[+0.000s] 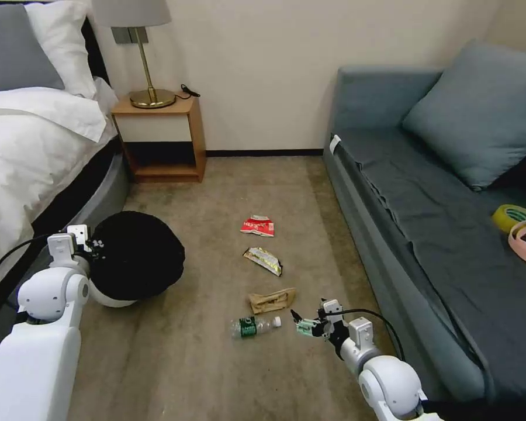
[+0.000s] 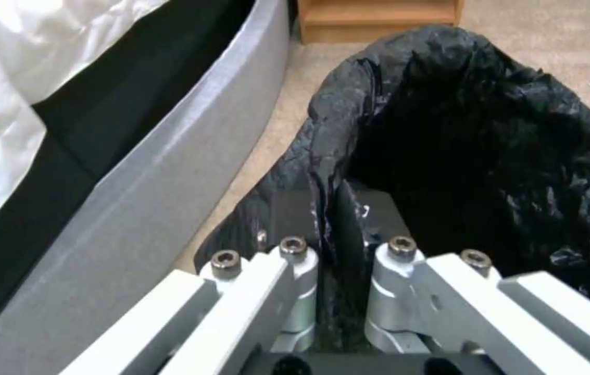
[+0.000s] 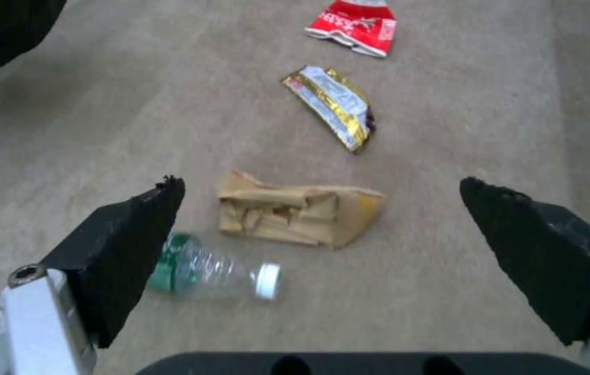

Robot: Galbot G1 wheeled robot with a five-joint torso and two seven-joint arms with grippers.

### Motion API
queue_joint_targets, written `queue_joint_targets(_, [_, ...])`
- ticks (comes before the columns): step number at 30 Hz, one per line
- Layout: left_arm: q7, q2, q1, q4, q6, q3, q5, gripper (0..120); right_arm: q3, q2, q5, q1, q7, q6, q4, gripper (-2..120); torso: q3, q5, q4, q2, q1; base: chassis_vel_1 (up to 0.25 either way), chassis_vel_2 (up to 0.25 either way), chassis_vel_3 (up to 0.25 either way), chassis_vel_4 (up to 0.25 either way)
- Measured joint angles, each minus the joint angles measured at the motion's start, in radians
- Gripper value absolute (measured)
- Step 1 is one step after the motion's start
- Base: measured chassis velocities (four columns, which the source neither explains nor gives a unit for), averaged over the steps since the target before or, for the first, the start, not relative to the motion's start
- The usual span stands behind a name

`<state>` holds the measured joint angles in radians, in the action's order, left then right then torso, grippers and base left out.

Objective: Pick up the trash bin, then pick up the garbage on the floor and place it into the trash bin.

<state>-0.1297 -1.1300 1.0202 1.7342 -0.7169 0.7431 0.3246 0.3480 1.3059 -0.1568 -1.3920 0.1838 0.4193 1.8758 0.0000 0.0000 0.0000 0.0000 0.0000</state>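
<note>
Beside the bed (image 1: pixel 35 152), the left claw (image 2: pixel 329 229) pinches the bag-lined rim of the trash bin (image 1: pixel 135 257), tilted above the carpet. Right of the bin, the right claw (image 3: pixel 323 245) hovers spread over the paper wad (image 3: pixel 298 214), bottle (image 3: pixel 215 268), yellow wrapper (image 3: pixel 333 104) and red packet (image 3: pixel 354 26).

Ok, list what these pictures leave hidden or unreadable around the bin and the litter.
- Trash bin inside: black in the head and left wrist views, contents unreadable.
- Bin's base: hidden by its bag-lined rim in the head view.
- Left gripper fingertips: buried in bag folds, left wrist view.
- Bottle label: behind the right gripper's finger and blurred.
- Red packet: top cut off, right wrist view.
</note>
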Motion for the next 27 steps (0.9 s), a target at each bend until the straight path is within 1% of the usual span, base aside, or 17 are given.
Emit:
queue_joint_targets(10, [0.002, -0.003, 0.002, -0.002, 0.002, 0.001, -0.005, 4, -0.024, -0.002, -0.001, 0.022, 0.002, 0.0, -0.021, 100, 0.0, 0.0, 0.0, 0.0, 0.0, -0.116, 0.1, 0.109, -0.109])
queue_joint_targets(12, [0.004, -0.005, 0.004, -0.002, 0.003, 0.001, -0.006, 4, -0.044, -0.031, -0.021, 0.046, 0.024, 0.001, -0.027, 100, 0.0, 0.0001, -0.0001, 0.0, 0.0, -0.077, 0.071, 0.067, -0.071])
queue_joint_targets(13, [0.004, -0.005, 0.004, -0.002, 0.003, 0.001, -0.006, 4, -0.044, -0.031, -0.021, 0.046, 0.024, 0.001, -0.027, 100, 0.0, 0.0001, -0.0001, 0.0, 0.0, -0.066, 0.054, 0.067, -0.067])
queue_joint_targets(17, [0.008, -0.005, 0.009, 0.002, 0.004, 0.007, -0.007, 4, -0.076, -0.092, -0.035, 0.12, 0.048, 0.026, -0.05, 100, 0.0, 0.0001, 0.0, 0.0, 0.0, -0.007, 0.01, 0.01, -0.017])
queue_joint_targets(18, [0.008, -0.005, 0.009, 0.002, 0.004, 0.007, -0.007, 4, -0.076, -0.092, -0.035, 0.12, 0.048, 0.026, -0.05, 100, 0.0, 0.0001, 0.0, 0.0, 0.0, 0.0, 0.0, 0.0, 0.0])
queue_joint_targets(20, [0.008, -0.004, 0.013, 0.006, 0.006, 0.009, -0.007, 4, -0.101, -0.121, -0.048, 0.169, 0.064, 0.042, -0.066, 100, 0.0, 0.0001, 0.0, 0.0, 0.0, 0.0, 0.0, 0.0, 0.0])
queue_joint_targets(21, [0.01, -0.004, 0.014, 0.008, 0.006, 0.01, -0.007, 4, -0.114, -0.137, -0.051, 0.191, 0.078, 0.047, -0.075, 100, 0.0, 0.0002, 0.0, 0.0, 0.0, 0.0, 0.0, 0.0, 0.0])
queue_joint_targets(22, [0.011, -0.003, 0.016, 0.011, 0.007, 0.012, -0.007, 4, -0.143, -0.171, -0.052, 0.238, 0.111, 0.052, -0.098, 100, 0.0, 0.0001, 0.0, 0.0, 0.0, 0.0, 0.0, 0.0, 0.0])
queue_joint_targets(23, [0.011, -0.003, 0.016, 0.011, 0.007, 0.012, -0.007, 4, -0.143, -0.171, -0.052, 0.238, 0.111, 0.052, -0.098, 100, 0.0, 0.0001, 0.0, 0.0, 0.0, 0.0, 0.0, 0.0, 0.0])
queue_joint_targets(27, [0.018, 0.002, 0.021, 0.022, 0.007, 0.015, -0.007, 4, -0.234, -0.25, -0.032, 0.356, 0.226, 0.037, -0.185, 100, 0.0, 0.0001, 0.0001, 0.0, 0.0, 0.0, 0.0, 0.0, 0.0])
